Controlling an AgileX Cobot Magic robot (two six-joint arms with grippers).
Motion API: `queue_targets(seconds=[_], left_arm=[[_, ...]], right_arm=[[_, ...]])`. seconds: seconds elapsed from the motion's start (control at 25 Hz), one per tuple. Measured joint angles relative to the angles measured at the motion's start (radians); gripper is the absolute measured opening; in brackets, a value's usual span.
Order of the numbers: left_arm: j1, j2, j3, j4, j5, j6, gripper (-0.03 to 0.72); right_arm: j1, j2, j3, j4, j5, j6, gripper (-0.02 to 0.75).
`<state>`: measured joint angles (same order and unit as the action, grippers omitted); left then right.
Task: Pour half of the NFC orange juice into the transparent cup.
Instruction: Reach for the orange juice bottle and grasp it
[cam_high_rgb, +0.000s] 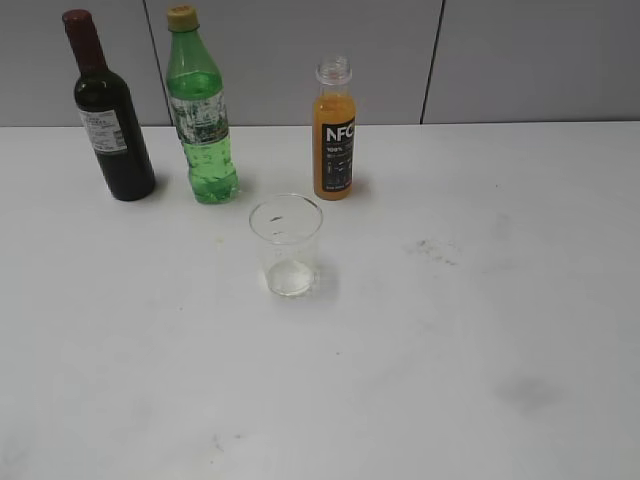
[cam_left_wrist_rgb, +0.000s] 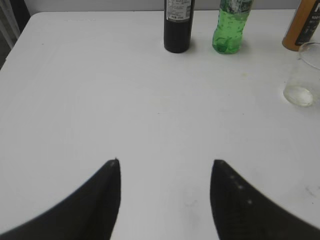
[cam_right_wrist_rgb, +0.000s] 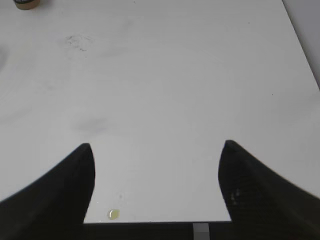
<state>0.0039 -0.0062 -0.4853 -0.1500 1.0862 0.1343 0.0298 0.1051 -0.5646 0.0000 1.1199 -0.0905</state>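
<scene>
1. The NFC orange juice stands upright and uncapped near the far edge of the white table, roughly midway along it; nothing grips it.
2. The transparent cup sits upright just in front of the juice, toward the near edge and slightly to the left, apart from it.
3. A green bottle with a yellow cap stands left of the juice, and a dark wine bottle stands nearer the far left corner.
4. The left gripper hangs over bare tabletop, jaws spread wide, holding nothing.
5. The right gripper hovers at the near edge, jaws parted and empty.
6. A small yellowish drop lies by that edge.
</scene>
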Motion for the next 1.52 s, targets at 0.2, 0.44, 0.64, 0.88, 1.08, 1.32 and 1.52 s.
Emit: queue_targets(seconds=[0.2, 0.44, 0.64, 0.88, 1.08, 1.32, 1.52], left_arm=[[0.000, 0.000, 0.000, 0.000, 0.000, 0.000, 0.440], [0.000, 0.000, 0.000, 0.000, 0.000, 0.000, 0.440], [0.000, 0.000, 0.000, 0.000, 0.000, 0.000, 0.440], [0.000, 0.000, -0.002, 0.000, -0.007, 0.000, 0.461], [0.000, 0.014, -0.043, -0.005, -0.153, 0.000, 0.634], [0.000, 0.157, -0.049, -0.102, -0.353, 0.031, 0.675], [0.000, 0.421, -0.050, -0.359, -0.529, 0.244, 0.664]], right_arm=[[0.000, -0.103, 0.033, 0.023, -0.003, 0.001, 0.591], [0.000, -0.112, 0.037, 0.045, -0.016, 0.002, 0.591], [0.000, -0.112, 0.060, 0.050, -0.069, 0.002, 0.591], [0.000, -0.112, 0.060, 0.051, -0.074, 0.004, 0.591], [0.000, -0.112, 0.060, 0.053, -0.074, 0.005, 0.591], [0.000, -0.112, 0.060, 0.053, -0.075, 0.006, 0.591], [0.000, -0.112, 0.060, 0.053, -0.075, 0.006, 0.591]])
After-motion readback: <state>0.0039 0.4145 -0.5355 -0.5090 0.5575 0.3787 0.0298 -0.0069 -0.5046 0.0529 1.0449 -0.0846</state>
